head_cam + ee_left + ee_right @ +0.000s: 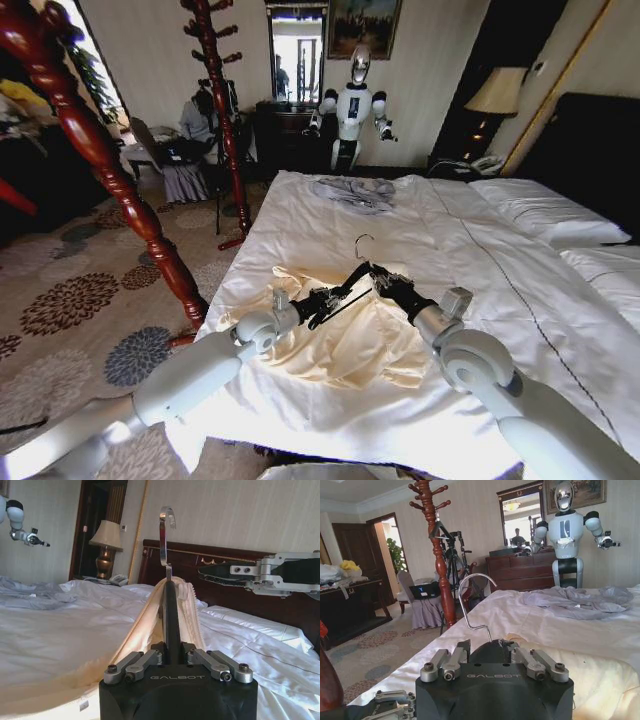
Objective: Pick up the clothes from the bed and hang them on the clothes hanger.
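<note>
One cream-yellow shirt (350,335) lies crumpled on the near part of the bed (480,300), between the two arms; one black clothes hanger (352,282) sits at its collar end, silver hook (362,243) pointing toward the far side of the bed. The left gripper (322,300) is clamped on one arm of the hanger; in the left wrist view the black bar (172,615) runs straight out from between its closed fingers, with the shirt's fabric (150,617) draped over it. The right gripper (385,283) sits at the hanger's neck; whether it is closed there I cannot tell. One grey-blue garment (355,190) lies well apart, near the bed's far edge; two white pillows (545,210) rest by the headboard.
</note>
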Motion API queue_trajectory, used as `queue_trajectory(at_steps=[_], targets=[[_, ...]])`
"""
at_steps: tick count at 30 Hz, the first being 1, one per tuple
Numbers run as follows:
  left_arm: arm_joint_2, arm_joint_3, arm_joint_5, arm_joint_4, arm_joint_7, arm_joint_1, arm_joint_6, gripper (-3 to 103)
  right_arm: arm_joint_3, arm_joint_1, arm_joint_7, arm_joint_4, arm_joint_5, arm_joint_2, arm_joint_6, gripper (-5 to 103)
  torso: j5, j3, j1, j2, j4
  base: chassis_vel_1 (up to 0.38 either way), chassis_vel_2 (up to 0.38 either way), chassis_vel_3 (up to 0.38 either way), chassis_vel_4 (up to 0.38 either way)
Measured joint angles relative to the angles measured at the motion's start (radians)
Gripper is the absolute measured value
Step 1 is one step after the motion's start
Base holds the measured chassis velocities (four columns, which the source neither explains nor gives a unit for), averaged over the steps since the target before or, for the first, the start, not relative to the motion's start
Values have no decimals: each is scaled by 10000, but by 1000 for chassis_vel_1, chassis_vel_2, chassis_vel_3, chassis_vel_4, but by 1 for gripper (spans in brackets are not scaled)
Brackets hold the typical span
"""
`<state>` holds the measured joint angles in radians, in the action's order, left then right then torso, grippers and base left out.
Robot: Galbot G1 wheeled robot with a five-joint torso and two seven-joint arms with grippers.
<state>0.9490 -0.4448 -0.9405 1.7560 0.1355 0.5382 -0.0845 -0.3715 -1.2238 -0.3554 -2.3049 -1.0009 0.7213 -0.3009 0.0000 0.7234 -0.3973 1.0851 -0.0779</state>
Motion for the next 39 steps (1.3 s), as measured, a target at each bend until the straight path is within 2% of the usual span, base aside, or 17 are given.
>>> queue_trajectory(at_steps=[2, 3, 6, 8, 9, 11, 12, 14, 15, 17, 18, 21, 24, 25, 30, 36, 39], targets=[[0, 7, -4, 0, -4, 10, 1, 15, -62, -64, 6, -23, 11, -1, 6, 37, 0, 0, 0, -1, 1, 0, 0, 0, 0], [-3, 32, -9, 1, -18, 25, 3, 15, -188, -190, 16, -65, 12, -13, 15, 47, 0, 0, 0, -1, 2, 0, 0, 0, 0], [-21, 111, -43, 28, -52, 51, 4, 15, -541, -477, 41, -121, 23, -45, 84, 47, 0, 0, 0, -1, 0, 0, 0, 0, 0], [-49, 255, -94, 109, -59, 102, 5, 15, -923, -741, 41, 73, 438, -49, 424, 69, 0, -1, 1, 0, 0, 0, 0, 0, 0], [-49, 255, -94, 109, -59, 102, 5, 15, -923, -741, 41, 73, 438, -49, 424, 69, 0, -1, 1, 0, 0, 0, 0, 0, 0], [-84, 332, -101, 131, -57, 117, 5, 15, -1063, -845, 25, 326, 996, -55, 715, 69, 1, 0, 0, -1, 0, 0, 0, 0, 0], [-125, 371, -102, 148, -54, 121, 5, 15, -1187, -914, 25, 529, 1507, -102, 875, 80, 1, 0, 0, -1, 0, 0, 0, 0, 0], [-159, 383, -106, 174, -52, 121, 5, 15, -1258, -925, 24, 705, 1849, -141, 941, 80, 1, 0, 0, -1, 0, 0, 0, 0, 0], [-204, 387, -110, 231, -51, 118, 5, 15, -1317, -900, 24, 984, 2298, -177, 1031, 90, 1, 0, 0, -1, 0, 0, 0, 0, 0], [-268, 388, -123, 369, -53, 107, 5, 15, -1346, -766, 116, 1528, 3172, -244, 1212, 90, 1, 0, 1, 0, 1, 0, 0, 0, 0], [-292, 389, -126, 452, -58, 104, 4, 15, -1335, -655, 256, 1909, 3741, -290, 1337, 99, 0, 0, 0, -1, 1, 0, 0, 0, 0], [-322, 389, -128, 563, -64, 104, 5, 15, -1186, -434, 534, 2509, 4517, -339, 1551, 100, 1, 0, 0, -1, 0, 0, 0, 0, 0], [-345, 388, -127, 683, -92, 108, 0, 15, -747, -44, 1069, 3494, 6067, -366, 2056, 100, 2, 0, 0, -1, 1, 0, 0, 0, 0], [-345, 388, -127, 683, -92, 108, 0, 15, -747, -44, 1069, 3494, 6067, -366, 2056, 100, 2, 0, 0, -1, 1, 0, 0, 0, 0], [-445, 311, -184, 843, -117, 81, -41, 15, -458, 50, 1725, 3962, 8266, -434, 2891, 100, 0, 0, 0, -1, 0, 0, 0, 0, 0], [-610, 54, -422, 916, -111, -241, -122, 15, -211, 59, 1765, 3902, 9062, -366, 3223, 100, 0, 0, 0, -1, 1, 0, 0, 0, 0], [-720, -255, -603, 1067, -217, -634, -254, 15, -185, 136, 2111, 4309, 10364, -385, 3962, 100, 1, 0, 0, -1, -1, 0, 0, 0, 0]])
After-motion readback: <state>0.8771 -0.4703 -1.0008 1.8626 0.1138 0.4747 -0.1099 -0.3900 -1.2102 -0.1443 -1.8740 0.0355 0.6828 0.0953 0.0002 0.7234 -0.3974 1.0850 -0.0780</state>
